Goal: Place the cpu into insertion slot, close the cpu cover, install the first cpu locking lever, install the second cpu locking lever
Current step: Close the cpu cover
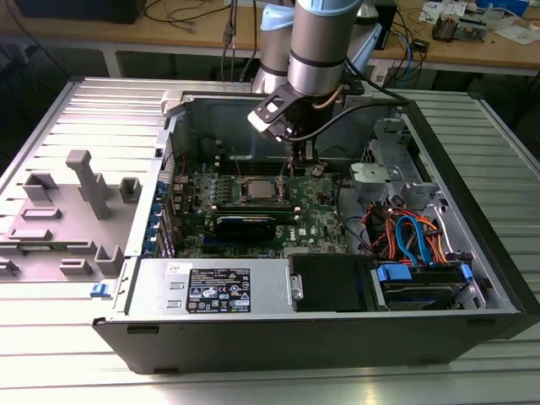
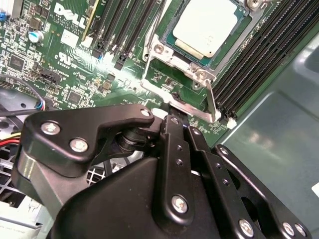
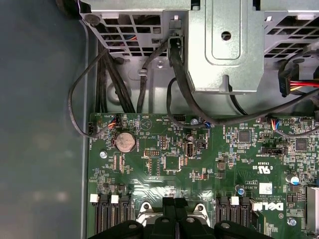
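Fingers of the gripper [image 2: 178, 113] are pressed together, their tips set at the edge of the insertion slot [image 2: 164, 82], where the cpu [image 2: 207, 25] is seated under the cpu cover [image 2: 185, 59]. A sideways slip could probably scrape the green board [image 2: 75, 74] or bend thin socket metal. White lettering is printed there; a label [image 1: 218, 291] is stuck on the power supply [image 1: 160, 274].

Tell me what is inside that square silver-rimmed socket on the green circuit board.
A flat square chip with a silvery-grey metal top lies in the socket. The socket's floor beneath the chip is covered and cannot be seen.
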Robot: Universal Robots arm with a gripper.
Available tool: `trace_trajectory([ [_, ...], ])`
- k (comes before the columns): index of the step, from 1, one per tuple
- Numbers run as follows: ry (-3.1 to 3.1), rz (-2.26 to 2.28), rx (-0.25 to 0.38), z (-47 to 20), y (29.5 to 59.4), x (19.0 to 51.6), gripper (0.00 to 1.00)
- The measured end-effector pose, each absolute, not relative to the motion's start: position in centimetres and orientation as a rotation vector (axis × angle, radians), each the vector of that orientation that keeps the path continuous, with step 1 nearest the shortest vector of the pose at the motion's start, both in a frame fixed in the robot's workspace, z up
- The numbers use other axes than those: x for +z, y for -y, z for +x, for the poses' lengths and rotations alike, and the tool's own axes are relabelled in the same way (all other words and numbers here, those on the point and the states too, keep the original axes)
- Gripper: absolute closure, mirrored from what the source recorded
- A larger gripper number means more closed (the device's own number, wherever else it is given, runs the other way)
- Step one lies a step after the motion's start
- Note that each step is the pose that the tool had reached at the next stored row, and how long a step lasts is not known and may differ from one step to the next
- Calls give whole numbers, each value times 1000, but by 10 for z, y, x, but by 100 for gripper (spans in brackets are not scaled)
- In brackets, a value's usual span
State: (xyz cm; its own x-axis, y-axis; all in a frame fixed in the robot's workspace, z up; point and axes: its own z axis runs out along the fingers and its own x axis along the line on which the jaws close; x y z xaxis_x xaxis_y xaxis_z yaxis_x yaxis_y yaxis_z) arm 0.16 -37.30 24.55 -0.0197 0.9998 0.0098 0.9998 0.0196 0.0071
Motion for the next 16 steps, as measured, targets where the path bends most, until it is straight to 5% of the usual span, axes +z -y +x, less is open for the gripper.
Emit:
trace_trajectory([
  [16,2241,-2198,-19,-1,373,245,89],
])
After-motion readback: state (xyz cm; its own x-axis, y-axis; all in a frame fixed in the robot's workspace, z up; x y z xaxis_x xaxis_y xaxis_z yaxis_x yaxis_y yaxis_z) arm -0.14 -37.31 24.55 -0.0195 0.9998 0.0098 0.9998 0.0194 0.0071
